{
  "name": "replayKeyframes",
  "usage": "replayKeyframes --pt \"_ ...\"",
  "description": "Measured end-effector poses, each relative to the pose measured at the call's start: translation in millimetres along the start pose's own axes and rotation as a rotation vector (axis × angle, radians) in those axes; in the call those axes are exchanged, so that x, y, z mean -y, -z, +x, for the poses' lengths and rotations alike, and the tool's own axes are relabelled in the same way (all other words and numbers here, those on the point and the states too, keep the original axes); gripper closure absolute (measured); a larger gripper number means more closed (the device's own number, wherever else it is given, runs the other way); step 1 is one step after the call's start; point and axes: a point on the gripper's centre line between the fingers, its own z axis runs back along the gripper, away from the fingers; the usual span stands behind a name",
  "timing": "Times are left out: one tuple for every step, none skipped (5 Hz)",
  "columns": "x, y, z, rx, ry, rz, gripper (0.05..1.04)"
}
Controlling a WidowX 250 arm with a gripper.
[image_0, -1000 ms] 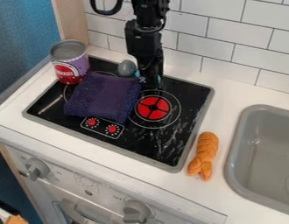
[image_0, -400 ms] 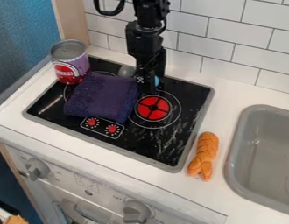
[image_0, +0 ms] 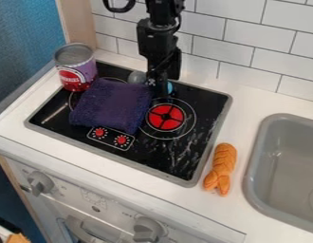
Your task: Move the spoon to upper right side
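Note:
At the back of the black stovetop, the gripper hangs low, just right of the purple cloth. The spoon lies behind the cloth and across behind the gripper: its grey bowl is to the left of the gripper, and a bit of its light blue handle shows on the right. The gripper hides the middle of the spoon.
A purple cloth covers part of the stovetop. A can stands at the back left corner. Braided orange bread lies on the counter, left of the grey sink. A tiled wall rises behind.
The spoon's bowl has dropped slightly and looks smaller behind the cloth. More of the blue handle now shows at the gripper's right, and the gripper has shifted a little.

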Motion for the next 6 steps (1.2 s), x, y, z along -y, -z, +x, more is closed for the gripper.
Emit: replayKeyframes --pt "4.3 -16.0 1.4 0.015 0.023 -0.029 0.083" --pt "4.8 -47.0 2.7 0.029 0.025 -0.096 0.083" --pt "5.1 -48.4 2.7 0.029 0.026 -0.102 0.083" --pt "5.1 -48.4 2.7 0.029 0.026 -0.102 0.083" --pt "4.8 -48.4 2.7 0.029 0.026 -0.1 0.083" --pt "5.1 -48.4 2.1 0.029 0.028 -0.102 0.083"
